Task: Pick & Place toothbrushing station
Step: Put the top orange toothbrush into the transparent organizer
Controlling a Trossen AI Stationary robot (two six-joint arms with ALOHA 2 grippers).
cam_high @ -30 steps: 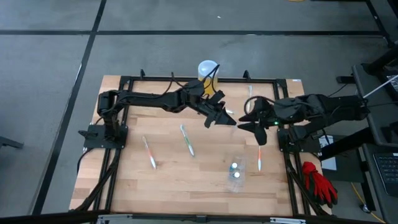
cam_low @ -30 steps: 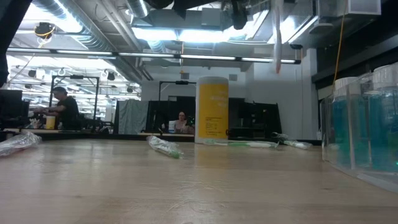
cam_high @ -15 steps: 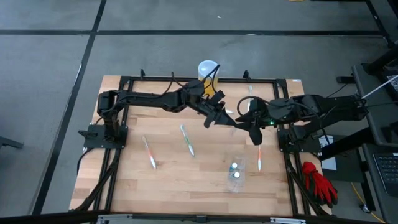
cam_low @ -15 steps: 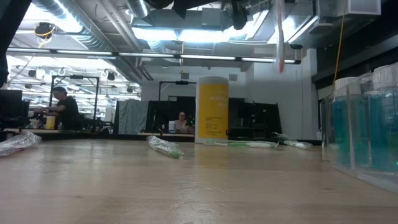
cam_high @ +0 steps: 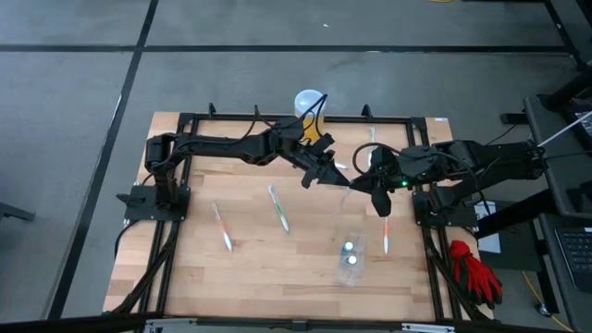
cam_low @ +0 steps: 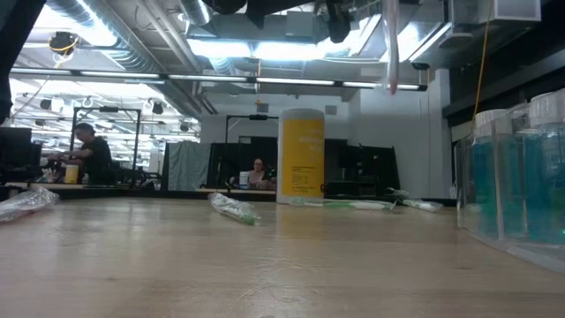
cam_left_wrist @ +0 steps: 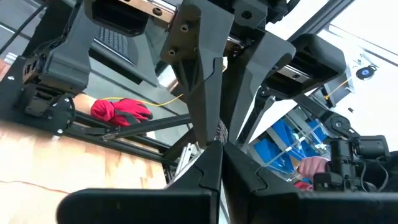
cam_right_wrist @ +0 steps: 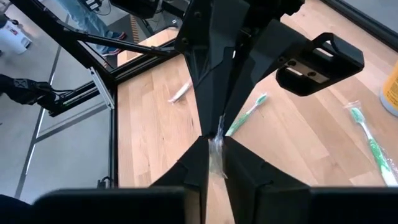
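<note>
Since a second ago: right gripper (cam_high: 356, 182) has stayed beside the left gripper (cam_high: 335, 176) above the table's middle, and its fingers have narrowed.

Item: wrapped toothbrush (cam_right_wrist: 217, 148), held aloft between the two grippers, well above the table (cam_high: 250, 250). Left gripper is clamped on it; right fingers have pinched in around the wrapper, though whether they grip firmly cannot be told.

Handling, as judged: light, slim, stiff along its length; the clear wrapper looks slippery and crinkly. Best held mid-handle, across the narrow side.

Pose: both arms stretched level toward centre, tips nearly touching.

Also present: toothbrushes lying on the table, left (cam_high: 222, 228), middle (cam_high: 278, 209), right (cam_high: 386, 235) and far side; clear cup (cam_high: 351, 255) near right; yellow jar (cam_high: 309, 104) at far edge.
</note>
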